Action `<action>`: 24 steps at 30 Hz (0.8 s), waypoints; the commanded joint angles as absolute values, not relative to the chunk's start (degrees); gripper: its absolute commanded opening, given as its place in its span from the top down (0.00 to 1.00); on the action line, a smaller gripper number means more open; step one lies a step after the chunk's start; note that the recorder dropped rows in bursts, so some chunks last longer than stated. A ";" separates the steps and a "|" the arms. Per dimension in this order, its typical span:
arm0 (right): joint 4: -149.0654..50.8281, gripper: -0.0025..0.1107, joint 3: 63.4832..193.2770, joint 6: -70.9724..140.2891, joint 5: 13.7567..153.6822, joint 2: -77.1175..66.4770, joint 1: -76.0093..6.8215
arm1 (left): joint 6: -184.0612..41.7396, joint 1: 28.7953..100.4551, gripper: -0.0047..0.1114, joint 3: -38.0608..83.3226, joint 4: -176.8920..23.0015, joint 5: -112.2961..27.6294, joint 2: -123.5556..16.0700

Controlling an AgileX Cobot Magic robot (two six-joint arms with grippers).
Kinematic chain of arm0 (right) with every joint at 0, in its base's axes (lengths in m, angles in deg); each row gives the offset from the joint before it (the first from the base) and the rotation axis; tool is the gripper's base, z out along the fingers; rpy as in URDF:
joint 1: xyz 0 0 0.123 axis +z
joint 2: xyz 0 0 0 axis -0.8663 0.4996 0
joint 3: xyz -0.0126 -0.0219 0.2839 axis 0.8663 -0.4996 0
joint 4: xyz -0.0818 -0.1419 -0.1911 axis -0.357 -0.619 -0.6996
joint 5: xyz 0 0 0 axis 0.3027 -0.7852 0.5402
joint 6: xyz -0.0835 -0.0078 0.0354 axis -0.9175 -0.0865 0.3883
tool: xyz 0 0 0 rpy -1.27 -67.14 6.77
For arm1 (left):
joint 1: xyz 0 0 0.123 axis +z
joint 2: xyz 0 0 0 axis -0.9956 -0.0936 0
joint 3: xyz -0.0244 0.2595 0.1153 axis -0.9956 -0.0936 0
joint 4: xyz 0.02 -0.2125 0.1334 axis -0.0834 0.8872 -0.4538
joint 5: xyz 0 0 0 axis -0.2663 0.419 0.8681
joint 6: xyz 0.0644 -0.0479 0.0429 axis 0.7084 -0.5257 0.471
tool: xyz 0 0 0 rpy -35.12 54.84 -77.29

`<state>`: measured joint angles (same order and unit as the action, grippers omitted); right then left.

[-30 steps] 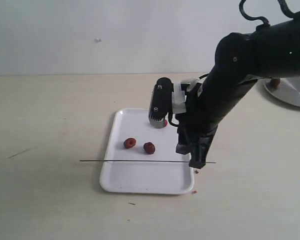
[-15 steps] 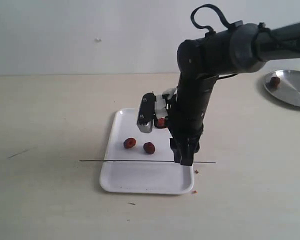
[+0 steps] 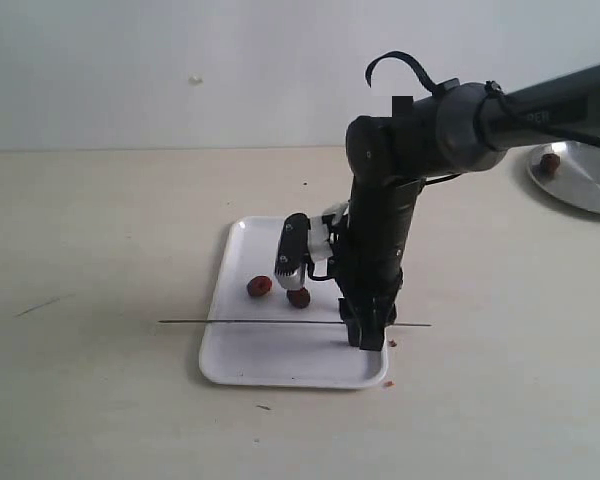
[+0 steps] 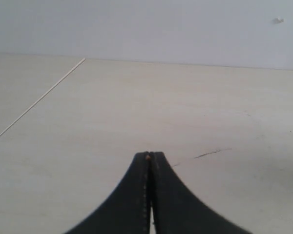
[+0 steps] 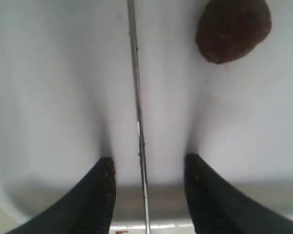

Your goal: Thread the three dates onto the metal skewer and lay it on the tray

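The metal skewer (image 3: 250,322) lies flat across the white tray (image 3: 242,362), both ends sticking out past the rims. Two dates (image 3: 259,287) (image 3: 298,297) rest on the tray just behind it; the third is hidden behind my right arm. My right gripper (image 3: 372,338) points down at the skewer near the tray's right end. In the right wrist view this gripper (image 5: 149,162) is open, its fingers on either side of the skewer (image 5: 136,117), with one date (image 5: 233,28) farther along on the tray (image 5: 49,73). My left gripper (image 4: 150,156) is shut over bare table.
A round steel plate (image 3: 590,190) with a lone date (image 3: 550,162) sits at the far right. Small crumbs lie by the tray's near right corner (image 3: 388,382). A dark scratch (image 4: 212,153) marks the table ahead of the left gripper.
My right arm has come down over the skewer near the tray's right end, and its wrist now covers the third date. Skewer and dates have not moved.
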<state>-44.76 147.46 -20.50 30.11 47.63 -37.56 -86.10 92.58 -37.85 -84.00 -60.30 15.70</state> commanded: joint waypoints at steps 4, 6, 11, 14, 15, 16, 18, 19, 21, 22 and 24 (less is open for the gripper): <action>-44.95 0.65 147.82 -20.93 30.96 48.25 -37.41 | -85.86 92.70 0.96 -38.06 -84.03 -60.16 16.07; -44.95 0.75 147.82 -20.93 30.69 48.25 -37.41 | -85.86 92.70 0.96 -38.06 -84.03 -60.16 16.07; -45.12 0.97 147.82 -21.06 30.34 48.25 -37.41 | -85.86 92.70 0.96 -38.06 -84.03 -60.16 16.07; -45.23 0.98 147.82 -21.06 30.34 48.13 -37.41 | -85.86 92.70 0.96 -38.06 -84.03 -60.16 16.07; -45.39 0.98 147.82 -21.06 30.34 47.74 -37.41 | -85.86 92.70 0.96 -38.06 -84.03 -60.16 16.07; -45.39 0.98 147.82 -21.17 30.20 47.45 -37.41 | -85.86 92.70 0.96 -38.06 -84.03 -60.16 16.07; -45.39 0.98 147.82 -22.21 28.99 46.11 -37.41 | -85.86 92.70 0.96 -38.06 -84.03 -60.16 16.07; -45.20 0.98 147.82 -22.93 27.90 45.26 -37.41 | -85.86 92.70 0.96 -38.06 -84.03 -60.16 16.07; -44.79 0.98 147.82 -24.56 25.06 43.51 -37.41 | -85.86 92.70 0.96 -38.06 -84.03 -60.16 16.07; -44.75 0.98 147.82 -25.35 23.85 42.48 -37.41 | -85.86 92.70 0.96 -38.06 -84.03 -60.16 16.07; -44.65 0.98 147.82 -26.12 22.38 40.42 -37.41 | -85.86 92.70 0.96 -38.06 -84.03 -60.16 16.07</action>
